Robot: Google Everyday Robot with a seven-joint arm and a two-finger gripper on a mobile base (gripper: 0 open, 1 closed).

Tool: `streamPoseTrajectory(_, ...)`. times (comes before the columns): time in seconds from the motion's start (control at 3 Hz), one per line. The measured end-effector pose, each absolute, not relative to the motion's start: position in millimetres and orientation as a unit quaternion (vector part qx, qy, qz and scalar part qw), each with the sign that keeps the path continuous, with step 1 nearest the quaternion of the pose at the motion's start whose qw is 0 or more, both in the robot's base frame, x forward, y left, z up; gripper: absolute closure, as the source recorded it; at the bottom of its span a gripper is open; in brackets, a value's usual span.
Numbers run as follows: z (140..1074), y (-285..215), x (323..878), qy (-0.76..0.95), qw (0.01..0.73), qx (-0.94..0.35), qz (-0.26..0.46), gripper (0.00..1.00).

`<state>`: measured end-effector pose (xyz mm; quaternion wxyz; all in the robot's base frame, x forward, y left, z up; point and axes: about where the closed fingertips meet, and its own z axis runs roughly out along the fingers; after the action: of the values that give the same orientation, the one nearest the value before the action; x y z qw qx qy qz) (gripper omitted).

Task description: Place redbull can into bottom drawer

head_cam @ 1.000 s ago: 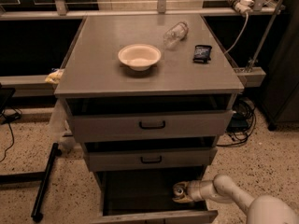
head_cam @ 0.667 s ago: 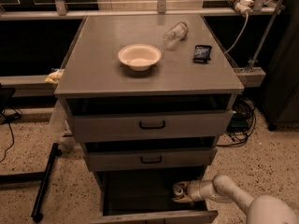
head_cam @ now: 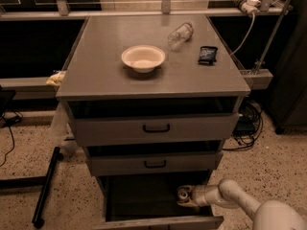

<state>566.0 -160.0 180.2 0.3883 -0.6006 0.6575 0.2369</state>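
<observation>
The bottom drawer (head_cam: 139, 195) of the grey cabinet stands pulled open, with a wide dark interior. The redbull can (head_cam: 183, 194) is inside it at the right side, its pull-tab top showing. My gripper (head_cam: 188, 196) reaches into the drawer from the lower right on its pale arm (head_cam: 230, 198) and is at the can.
On the cabinet top (head_cam: 105, 75) lie a white bowl (head_cam: 143, 58), a clear plastic bottle (head_cam: 180, 33) on its side and a small dark packet (head_cam: 207, 54). The two upper drawers (head_cam: 156, 128) are slightly open. Cables lie on the floor at right (head_cam: 247, 123); a black stand leg at left (head_cam: 45, 186).
</observation>
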Motion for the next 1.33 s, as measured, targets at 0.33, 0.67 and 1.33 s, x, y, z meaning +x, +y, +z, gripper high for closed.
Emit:
streamPoseTrajectory(0.33, 180, -159, 566, 0.658, 0.389, -0.6, 0.237, 0.11)
streamPoseTrajectory(0.67, 179, -159, 568, 0.658, 0.393, -0.597, 0.238, 0.0)
streamPoseTrajectory(1.33, 181, -162, 583, 0.654, 0.428, -0.582, 0.227, 0.0)
